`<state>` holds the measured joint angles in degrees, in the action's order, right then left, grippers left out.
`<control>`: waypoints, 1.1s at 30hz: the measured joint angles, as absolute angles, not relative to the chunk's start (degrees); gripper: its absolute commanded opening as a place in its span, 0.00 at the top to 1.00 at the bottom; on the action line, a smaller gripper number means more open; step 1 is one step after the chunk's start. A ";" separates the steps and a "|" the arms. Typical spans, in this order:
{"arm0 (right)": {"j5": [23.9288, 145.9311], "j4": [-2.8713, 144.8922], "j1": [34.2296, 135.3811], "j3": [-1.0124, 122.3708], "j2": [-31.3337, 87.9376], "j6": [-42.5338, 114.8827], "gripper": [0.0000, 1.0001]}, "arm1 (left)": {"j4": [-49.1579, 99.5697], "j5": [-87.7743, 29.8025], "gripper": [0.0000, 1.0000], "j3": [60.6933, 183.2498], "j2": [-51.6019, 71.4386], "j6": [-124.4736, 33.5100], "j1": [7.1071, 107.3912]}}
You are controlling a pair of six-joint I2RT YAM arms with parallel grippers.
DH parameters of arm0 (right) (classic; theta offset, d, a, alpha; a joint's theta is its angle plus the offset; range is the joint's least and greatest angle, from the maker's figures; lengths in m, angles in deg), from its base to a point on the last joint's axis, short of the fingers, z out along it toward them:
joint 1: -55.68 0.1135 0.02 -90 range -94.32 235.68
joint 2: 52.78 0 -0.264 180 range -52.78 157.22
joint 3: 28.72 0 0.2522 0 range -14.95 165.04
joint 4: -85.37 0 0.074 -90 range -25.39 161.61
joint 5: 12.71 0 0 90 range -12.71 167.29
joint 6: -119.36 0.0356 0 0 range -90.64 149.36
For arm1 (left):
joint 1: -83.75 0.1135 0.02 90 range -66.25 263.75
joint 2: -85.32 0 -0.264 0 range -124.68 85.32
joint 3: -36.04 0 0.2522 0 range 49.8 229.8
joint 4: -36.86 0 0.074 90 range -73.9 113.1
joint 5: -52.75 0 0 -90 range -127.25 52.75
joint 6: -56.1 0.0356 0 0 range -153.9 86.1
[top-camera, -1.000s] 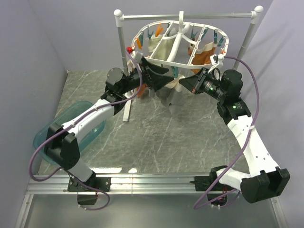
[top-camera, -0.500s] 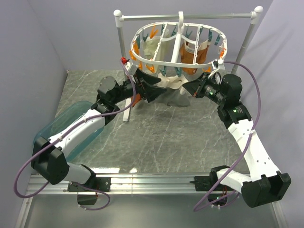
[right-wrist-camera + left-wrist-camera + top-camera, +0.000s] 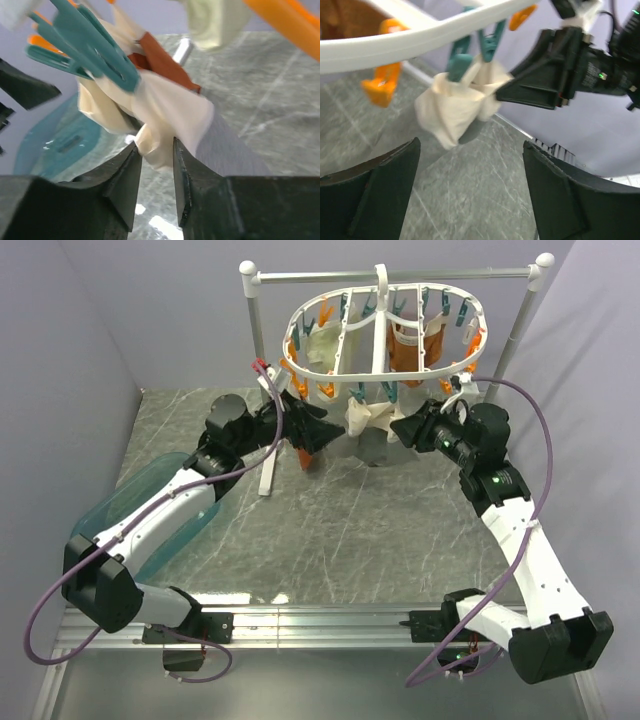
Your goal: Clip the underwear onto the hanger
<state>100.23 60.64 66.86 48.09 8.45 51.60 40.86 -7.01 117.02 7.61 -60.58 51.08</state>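
Observation:
The underwear (image 3: 364, 424), cream with a grey part, hangs bunched from two teal pegs (image 3: 472, 52) on the front rim of the white oval hanger (image 3: 300, 370). In the left wrist view the underwear (image 3: 455, 107) dangles under the hanger rim (image 3: 395, 45). My left gripper (image 3: 471, 150) is open and empty, drawn back from the cloth with table showing between its fingers. It sits left of the cloth in the top view (image 3: 322, 430). My right gripper (image 3: 155, 146) stands with its jaws parted, a cream fold of the underwear (image 3: 167, 107) between the tips, just under a teal peg (image 3: 95, 42).
The hanger hangs from a silver rail stand (image 3: 255, 330) at the back. A rust-orange garment (image 3: 415, 345) and a cream one (image 3: 325, 345) are pegged to it. A teal bin (image 3: 150, 500) sits at the left. Orange pegs (image 3: 382, 85) hang along the rim.
My right jaws have parted from shut around the cloth. My left gripper has drawn back to the left and widened. The hanger has levelled out, and the underwear now hangs from the pegs.

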 measured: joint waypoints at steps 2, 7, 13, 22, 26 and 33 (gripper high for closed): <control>99.31 59.81 66.20 47.28 7.38 50.66 0.56 | 37.43 -7.82 0.01 118.09 7.61 -60.73 52.35; 97.36 57.85 64.59 46.39 4.15 48.87 0.43 | 27.22 -9.28 0.01 120.98 7.92 -61.15 57.14; 95.62 54.96 61.90 46.30 -1.19 45.28 0.32 | 13.80 -9.76 0.01 122.77 10.04 -60.05 65.57; 98.00 47.05 55.71 46.54 -4.44 38.00 0.17 | -10.35 -14.85 0.01 135.75 5.84 -50.68 74.73; 100.07 43.07 53.79 46.19 -5.73 34.35 0.14 | -16.29 -19.09 0.01 134.88 5.08 -47.70 77.73; 102.39 39.03 52.54 38.12 -8.53 29.15 0.11 | -17.89 -26.53 0.01 123.25 10.67 -44.03 79.72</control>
